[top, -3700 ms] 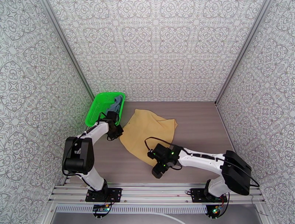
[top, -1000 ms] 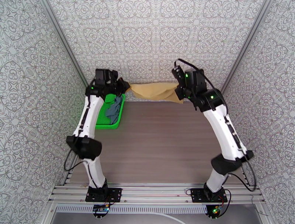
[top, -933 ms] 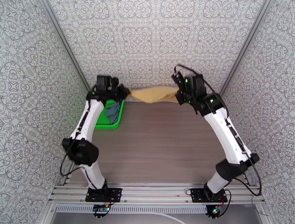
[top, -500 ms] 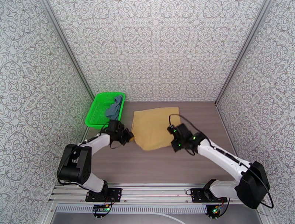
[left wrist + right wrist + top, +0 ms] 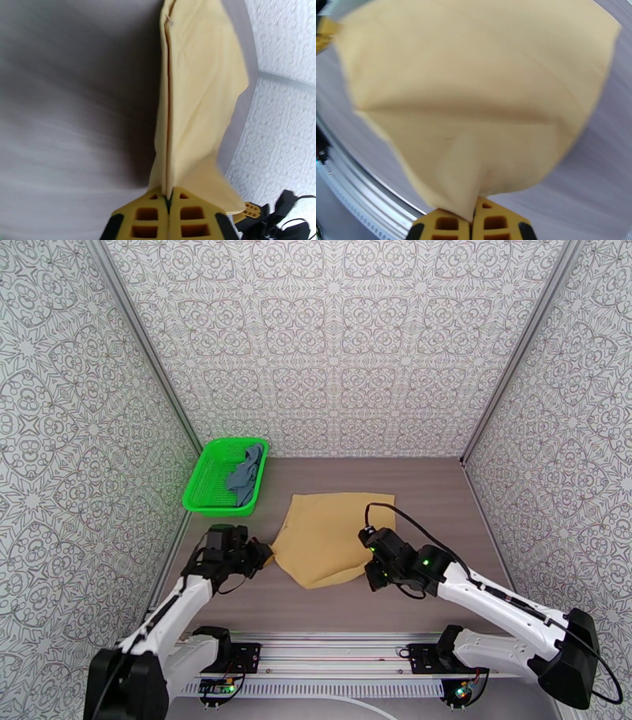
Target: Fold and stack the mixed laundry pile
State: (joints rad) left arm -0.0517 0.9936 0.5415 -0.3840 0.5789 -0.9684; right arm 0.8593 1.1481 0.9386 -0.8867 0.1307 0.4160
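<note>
The mustard-yellow cloth lies spread on the table's middle, its near part lifted by both grippers. My left gripper is shut on the cloth's left corner; in the left wrist view its yellow fingers pinch the cloth's edge. My right gripper is shut on the cloth's near right corner, and the right wrist view has the cloth fanning out from the closed fingers. The blue-grey tank top lies bunched in the green basket.
The green mesh basket stands at the back left of the wooden table. Patterned walls close in the back and both sides. A metal rail runs along the near edge by the arm bases.
Both arms swung the yellow cloth down from high at the back wall and laid it on the table. Since half a second ago they pulled its near corners toward the front.
</note>
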